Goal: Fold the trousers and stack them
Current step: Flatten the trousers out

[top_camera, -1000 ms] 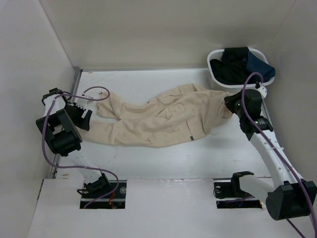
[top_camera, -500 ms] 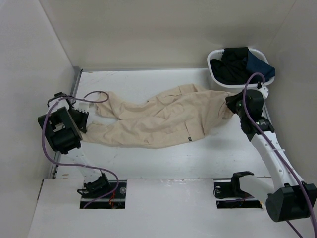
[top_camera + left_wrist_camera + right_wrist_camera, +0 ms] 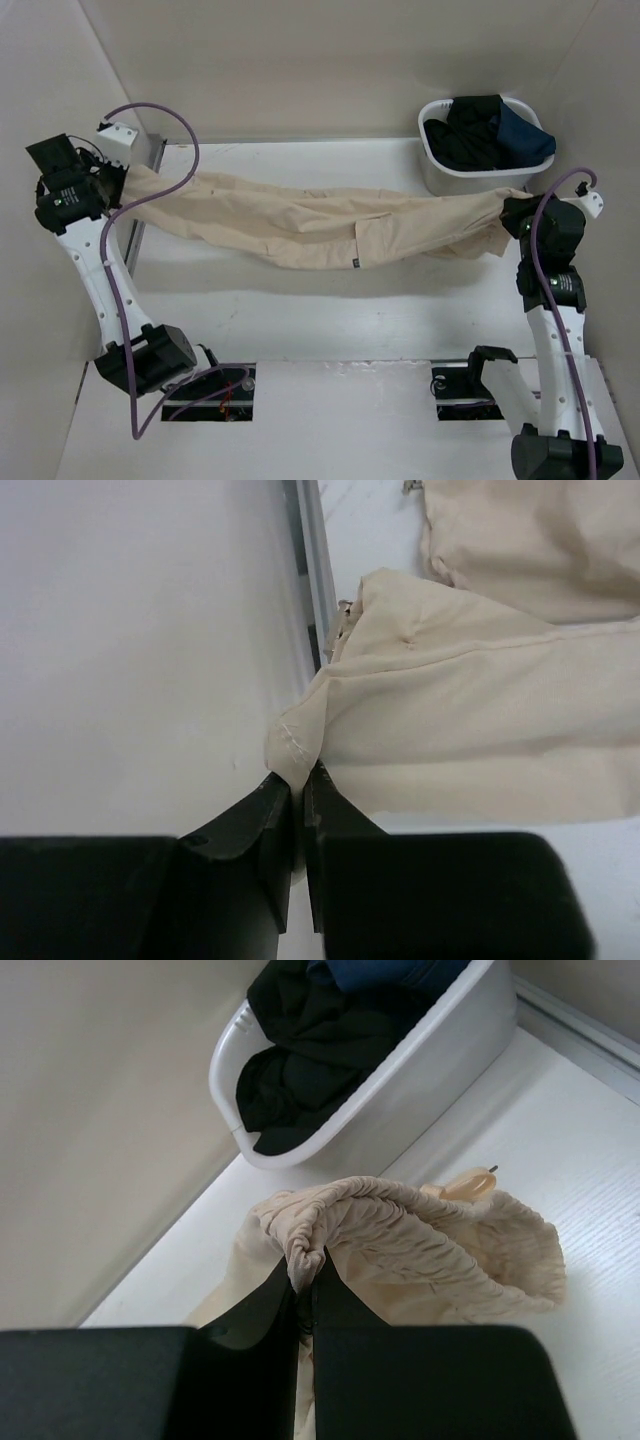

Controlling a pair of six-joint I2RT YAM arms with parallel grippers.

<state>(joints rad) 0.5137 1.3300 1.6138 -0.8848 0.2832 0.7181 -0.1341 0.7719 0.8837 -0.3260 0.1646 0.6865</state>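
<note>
left jaws: pinched shut on trousers (image 3: 300, 215) hem, wall rail (image 3: 312, 560) just beside | right jaws: clamped on gathered waistband, basket (image 3: 440, 1055) of dark garments (image 3: 300, 1040) just beyond

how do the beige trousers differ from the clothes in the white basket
The trousers are beige; the dark clothes are black and navy. The trousers are stretched long between the left gripper and right gripper, each shut on one end; the dark clothes lie bunched in the basket, untouched. Both are creased fabric.
</note>
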